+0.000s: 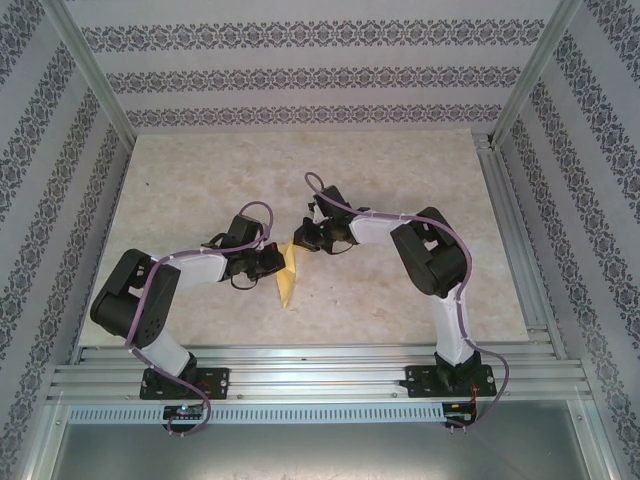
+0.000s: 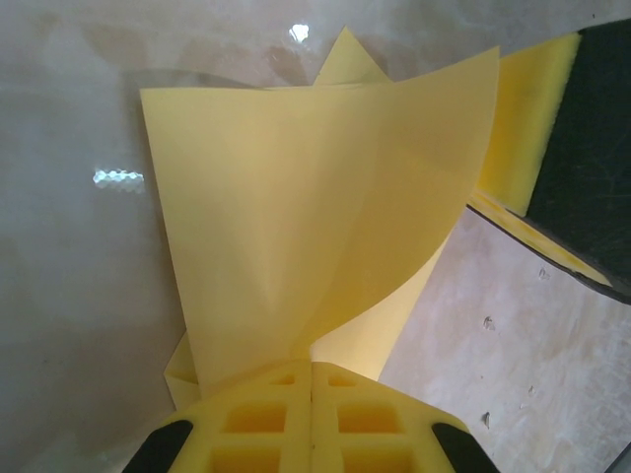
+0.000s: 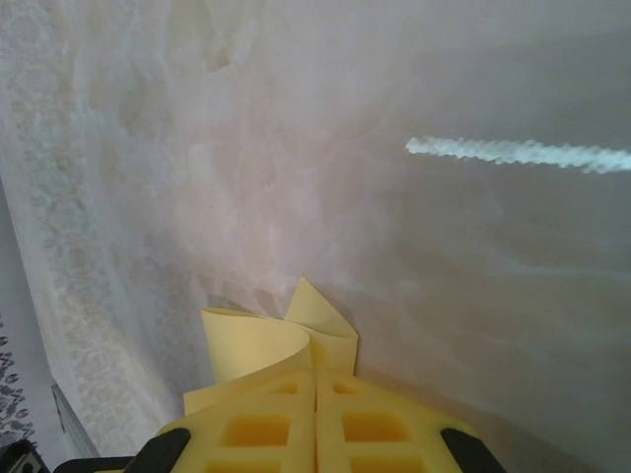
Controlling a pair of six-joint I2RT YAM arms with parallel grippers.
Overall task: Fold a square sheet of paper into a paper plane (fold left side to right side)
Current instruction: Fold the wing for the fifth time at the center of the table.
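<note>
Here the left pincer (image 2: 312, 372) is pressed together on the half-folded paper plane (image 2: 315, 197), whose flap curls up just ahead of its fingertips; the right pincer (image 3: 315, 376), facing it from across the sheet, likewise pinches a curled edge

Paper plane (image 1: 287, 278) plain mustard yellow; surface (image 1: 200, 180) pale cream with faint marble veining; walls (image 1: 300, 40) white, striped with dark floral bands; left arm (image 1: 195, 268) and right arm (image 1: 455, 320) black and white
</note>
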